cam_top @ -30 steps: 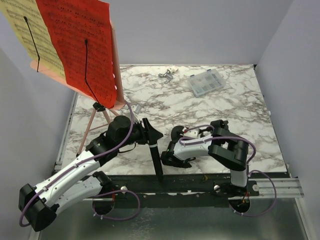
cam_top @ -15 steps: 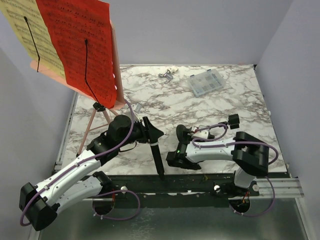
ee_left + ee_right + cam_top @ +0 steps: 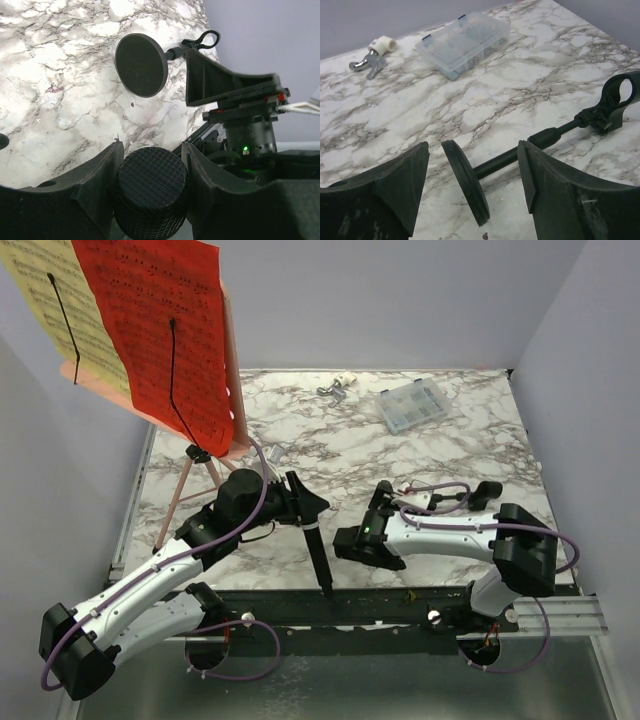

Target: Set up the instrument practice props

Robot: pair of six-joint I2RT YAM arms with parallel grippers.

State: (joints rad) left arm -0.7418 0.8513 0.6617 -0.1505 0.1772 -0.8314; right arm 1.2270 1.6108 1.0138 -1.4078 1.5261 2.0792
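The pink music stand (image 3: 186, 486) rises at the back left, carrying a red page (image 3: 160, 330) and a yellow page (image 3: 45, 300). My left gripper (image 3: 290, 502) (image 3: 151, 150) is shut on the mesh head of the black microphone (image 3: 316, 552) (image 3: 150, 195), whose body slants toward the table's near edge. The microphone's short stand (image 3: 520, 150) (image 3: 141, 65) lies on its side on the marble. Its round base sits below and beyond the open fingers of my right gripper (image 3: 382, 502) (image 3: 472, 147), touching neither. The rod runs right to a clip (image 3: 617, 97).
A clear compartment box (image 3: 412, 405) (image 3: 462, 42) lies at the back right. Small white and metal bits (image 3: 335, 388) (image 3: 372, 55) lie to its left. A black rail (image 3: 400, 602) runs along the near table edge. Grey walls close in the left, back and right sides.
The right arm has stretched out, its elbow swinging right and lower, and its gripper has shifted right to hover near the stand's base. The left arm and microphone have stayed put.
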